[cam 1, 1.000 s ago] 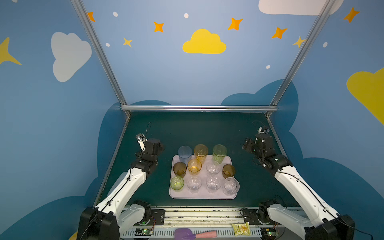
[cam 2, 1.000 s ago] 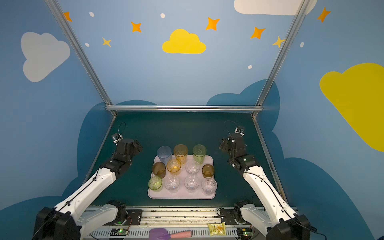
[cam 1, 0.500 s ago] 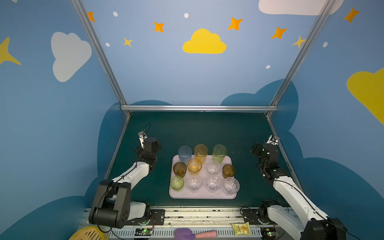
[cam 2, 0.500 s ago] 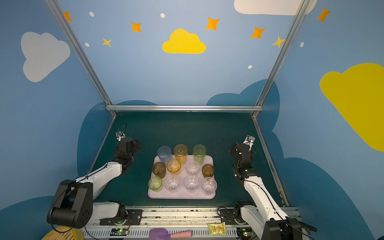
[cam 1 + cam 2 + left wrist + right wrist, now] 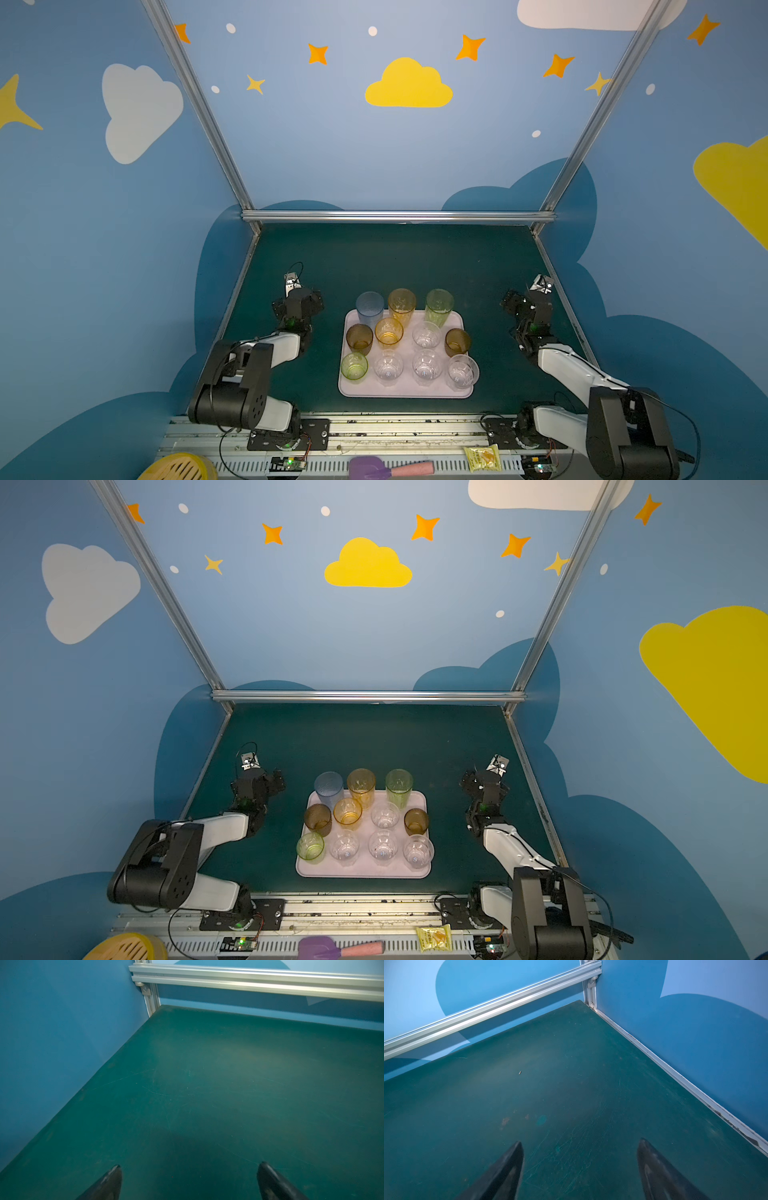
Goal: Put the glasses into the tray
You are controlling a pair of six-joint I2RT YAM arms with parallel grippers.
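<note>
The pale pink tray (image 5: 405, 391) (image 5: 360, 871) lies in the middle of the green table. All the glasses I see stand upright in it. Tall blue (image 5: 370, 306), yellow (image 5: 402, 302) and green (image 5: 439, 304) ones form the far row. Short brown, amber, green and clear ones (image 5: 426, 365) fill the nearer rows. My left gripper (image 5: 297, 306) (image 5: 190, 1167) stands open and empty to the left of the tray. To the right of the tray my right gripper (image 5: 525, 308) (image 5: 580, 1142) is open and empty. Both wrist views show only bare table.
Blue walls and aluminium frame rails (image 5: 397, 216) close in the table on three sides. On the front rail lie a purple spatula (image 5: 386, 467), a yellow packet (image 5: 482, 457) and a yellow round lid (image 5: 178, 469). Both folded arms sit at the front corners.
Both arms have folded back toward their bases. The right gripper has shifted a little toward the right wall. The glasses and tray have not moved.
</note>
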